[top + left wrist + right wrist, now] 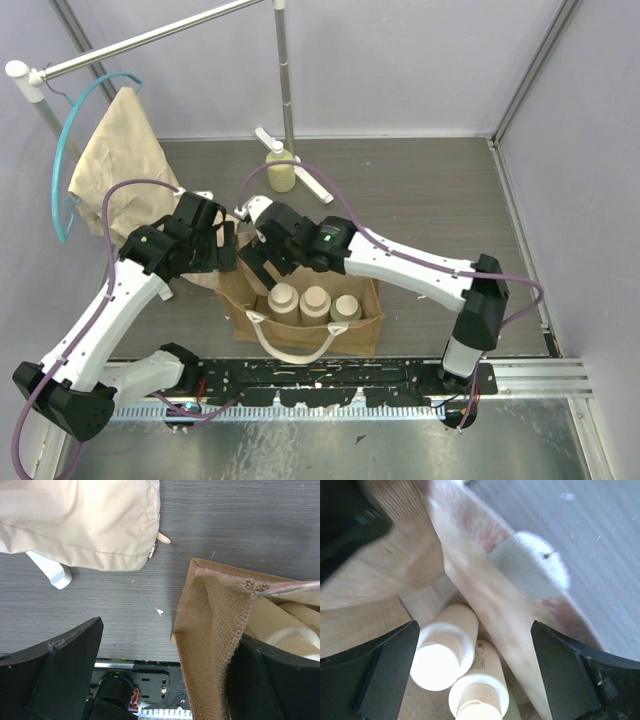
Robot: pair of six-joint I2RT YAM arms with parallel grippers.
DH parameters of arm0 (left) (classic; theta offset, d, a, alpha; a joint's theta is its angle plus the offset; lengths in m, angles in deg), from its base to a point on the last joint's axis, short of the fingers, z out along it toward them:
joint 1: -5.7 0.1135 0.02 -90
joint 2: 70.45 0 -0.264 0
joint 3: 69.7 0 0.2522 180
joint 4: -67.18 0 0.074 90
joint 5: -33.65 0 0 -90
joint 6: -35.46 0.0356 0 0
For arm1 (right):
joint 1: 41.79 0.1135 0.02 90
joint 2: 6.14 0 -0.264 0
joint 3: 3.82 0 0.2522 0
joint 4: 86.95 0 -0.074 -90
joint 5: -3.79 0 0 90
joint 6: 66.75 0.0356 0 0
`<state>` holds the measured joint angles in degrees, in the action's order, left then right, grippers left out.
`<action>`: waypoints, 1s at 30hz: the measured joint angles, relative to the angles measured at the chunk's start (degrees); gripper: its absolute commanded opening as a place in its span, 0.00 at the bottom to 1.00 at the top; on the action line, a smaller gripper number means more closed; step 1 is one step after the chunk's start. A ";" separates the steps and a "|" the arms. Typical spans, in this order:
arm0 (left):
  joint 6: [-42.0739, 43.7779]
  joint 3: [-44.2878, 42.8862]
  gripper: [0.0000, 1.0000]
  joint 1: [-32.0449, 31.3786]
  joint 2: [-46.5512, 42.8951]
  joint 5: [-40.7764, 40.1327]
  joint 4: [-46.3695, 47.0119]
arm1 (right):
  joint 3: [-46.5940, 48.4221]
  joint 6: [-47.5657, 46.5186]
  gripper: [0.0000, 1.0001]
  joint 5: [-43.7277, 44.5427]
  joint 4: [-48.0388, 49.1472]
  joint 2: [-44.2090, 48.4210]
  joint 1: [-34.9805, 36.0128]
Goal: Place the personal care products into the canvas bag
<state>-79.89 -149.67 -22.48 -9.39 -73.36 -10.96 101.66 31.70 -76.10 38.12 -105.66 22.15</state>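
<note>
While three bottles (315, 300) sit bagged, the pump bottle (281, 170) waits

Since the right pincer (475, 670) hangs empty, jaws wide apart, over the canvas bag (365, 333), lift it straight up clear of the rim before swinging away. Bagged bottles lie directly beneath it; the pump bottle stands well beyond it. The left pincer (172, 635), also spread, straddles the bag's wall.

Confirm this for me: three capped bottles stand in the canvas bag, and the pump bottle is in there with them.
Wrong about the pump bottle: it stands on the table beyond the canvas bag, not in it, as the top external view shows. The three capped bottles do stand in the bag.
</note>
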 measured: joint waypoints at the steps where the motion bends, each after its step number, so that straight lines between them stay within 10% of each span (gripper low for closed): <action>1: -0.09 0.00 0.98 0.00 0.00 -0.02 -0.02 | 0.94 -0.28 1.00 -0.20 0.22 1.11 -0.28; 13: -1.14 0.57 0.98 0.00 0.00 -0.28 0.24 | 9.81 -4.17 1.00 -6.73 4.39 7.87 -13.09; 30: -2.27 2.80 0.98 0.00 -0.26 -0.66 3.45 | 40.46 -11.32 1.00 -10.32 8.94 -29.64 -23.78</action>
<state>-82.16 -146.88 -22.48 -9.66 -74.02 -7.50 142.12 20.37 -86.42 47.06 -135.30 -1.63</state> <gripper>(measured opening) 0.979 0.998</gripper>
